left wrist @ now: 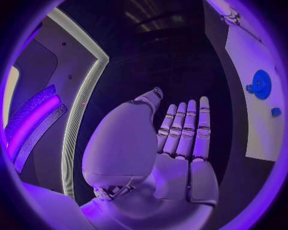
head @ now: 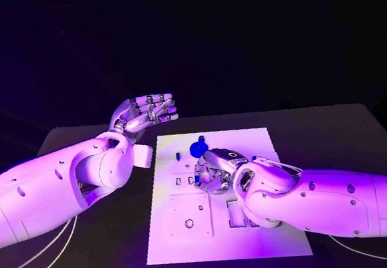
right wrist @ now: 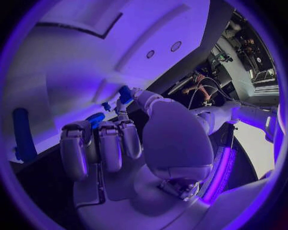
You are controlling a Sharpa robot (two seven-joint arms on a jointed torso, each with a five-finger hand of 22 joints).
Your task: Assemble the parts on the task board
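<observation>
The white task board [head: 256,233] lies mid-table. A blue gear [head: 198,149] stands near its far end, also the gear [left wrist: 261,84] in the left wrist view, with a small blue part [left wrist: 276,111] beside it. My right hand [head: 216,171] hovers over the board's middle, just on the near side of the gear, fingers curled. In the right wrist view its thumb and forefinger pinch a small blue part [right wrist: 125,94] above the board [right wrist: 72,57]. My left hand [head: 146,111] is raised off the table beyond the board's far left corner; its fingers [left wrist: 186,127] are stretched out and hold nothing.
A long blue part [right wrist: 23,134] lies on the board to one side of my right hand. The board's near half has several slots and sockets [head: 192,222]. Black table [head: 330,135] surrounds the board.
</observation>
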